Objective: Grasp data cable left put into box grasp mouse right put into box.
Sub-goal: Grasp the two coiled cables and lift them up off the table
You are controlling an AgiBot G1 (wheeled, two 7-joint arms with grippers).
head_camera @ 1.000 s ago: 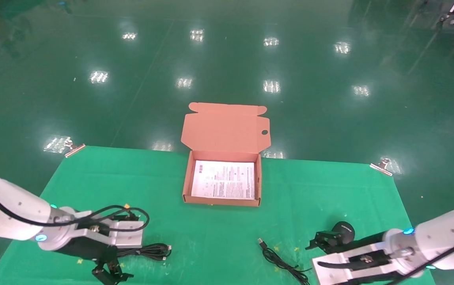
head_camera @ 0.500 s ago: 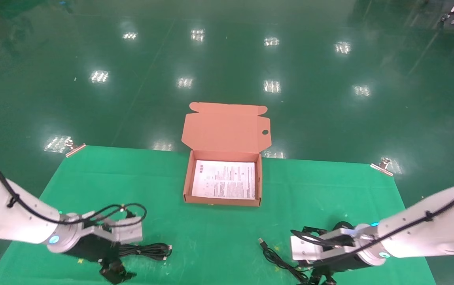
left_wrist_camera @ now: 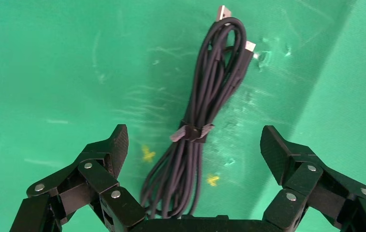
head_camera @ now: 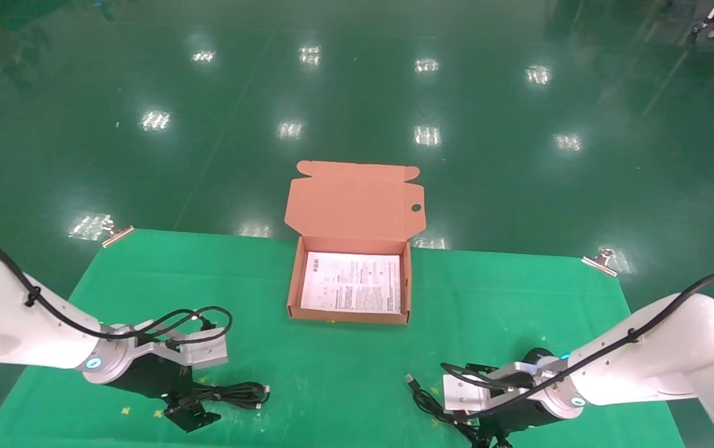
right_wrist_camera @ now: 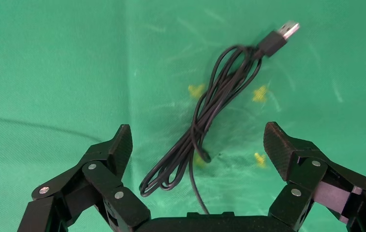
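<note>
On the green surface point(head_camera: 344, 367), the left hand point(left_wrist_camera: 193, 145) hangs wide open over the cable point(left_wrist_camera: 205, 121), a light, floppy bundle at seven o'clock from the box point(head_camera: 349, 318), best pinched at its strap point(left_wrist_camera: 192, 132); the right hand point(right_wrist_camera: 197, 145), also wide open, hovers over the mouse's cord point(right_wrist_camera: 210, 106).

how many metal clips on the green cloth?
2. One metal clip holds the green cloth at its far left corner, the other metal clip at the far right corner. Near corners are out of view; more may hide there.
</note>
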